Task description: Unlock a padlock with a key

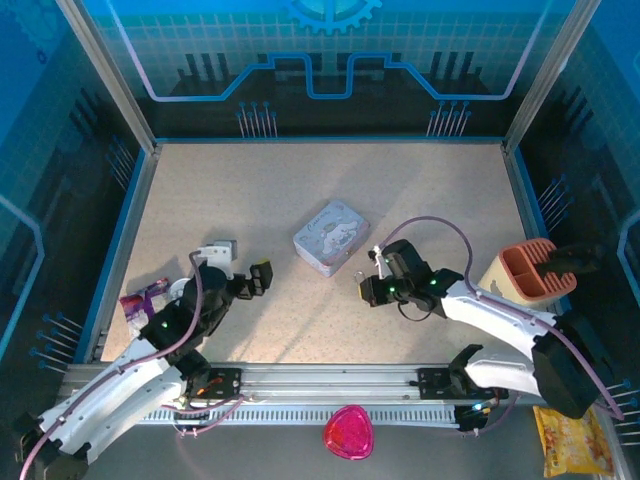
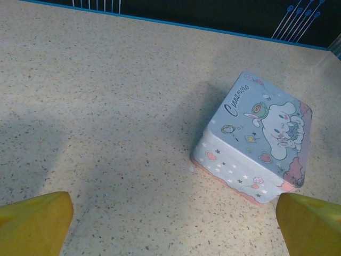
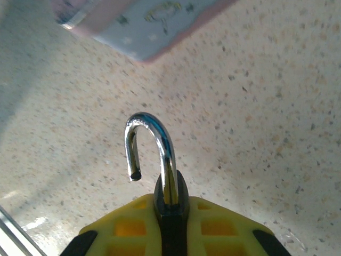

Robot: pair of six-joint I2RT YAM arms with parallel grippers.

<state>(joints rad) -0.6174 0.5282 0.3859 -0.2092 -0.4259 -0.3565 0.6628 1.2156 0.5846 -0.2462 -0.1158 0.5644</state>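
Firmly the right pincer (image 3: pixel 171 212) clamps the padlock (image 3: pixel 169 160), shackle jutting ahead; left pincer (image 2: pixel 173 216) gapes wide.

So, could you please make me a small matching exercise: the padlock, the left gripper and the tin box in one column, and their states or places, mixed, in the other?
Column one
1. padlock
2. left gripper
3. tin box

Column two
a. wide open, holding nothing
b. lying on the table, touched by neither gripper
c. clamped in the right gripper, shackle open

Pairs: 1-c, 2-a, 3-b.
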